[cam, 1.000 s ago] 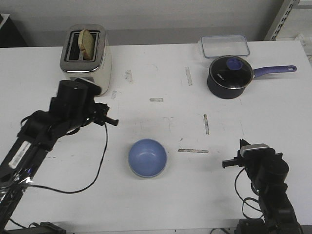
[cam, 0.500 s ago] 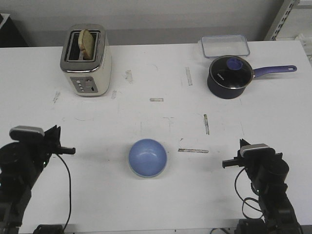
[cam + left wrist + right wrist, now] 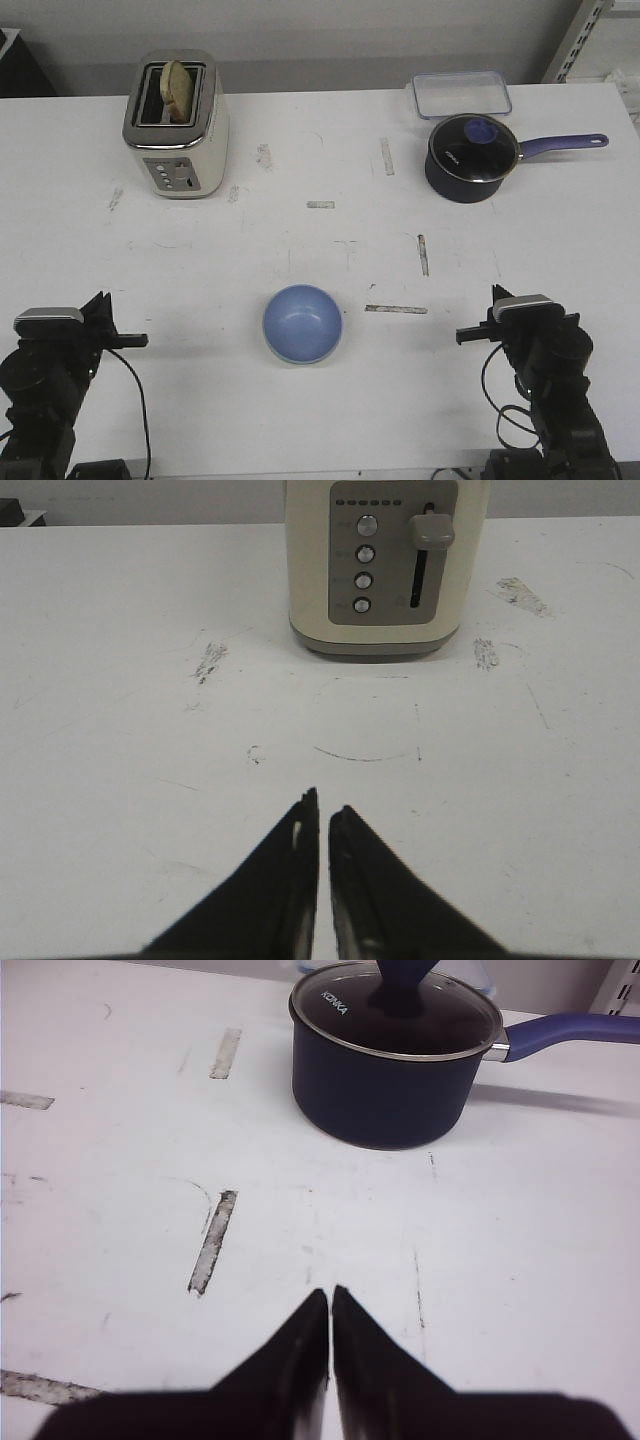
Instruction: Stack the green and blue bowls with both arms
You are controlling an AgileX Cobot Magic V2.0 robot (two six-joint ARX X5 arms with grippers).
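The light blue bowl (image 3: 303, 323) sits upright on the white table, front centre. No green bowl shows in any view. My left gripper (image 3: 140, 341) is well above the table at the front left, well left of the bowl, shut and empty. In the left wrist view its jaws (image 3: 324, 805) are together over bare table, pointing at the toaster. My right gripper (image 3: 462, 337) is at the front right, right of the bowl, shut and empty. In the right wrist view its jaws (image 3: 331, 1293) are together over bare table.
A cream toaster (image 3: 177, 125) with a bread slice stands at the back left and also shows in the left wrist view (image 3: 385, 565). A dark navy saucepan (image 3: 472, 158) with a purple handle and a clear lidded box (image 3: 462, 95) are at the back right. The saucepan also shows in the right wrist view (image 3: 395, 1055).
My left arm has drawn back from beside the toaster to the front left corner of the table. The right arm and the blue bowl have not moved.
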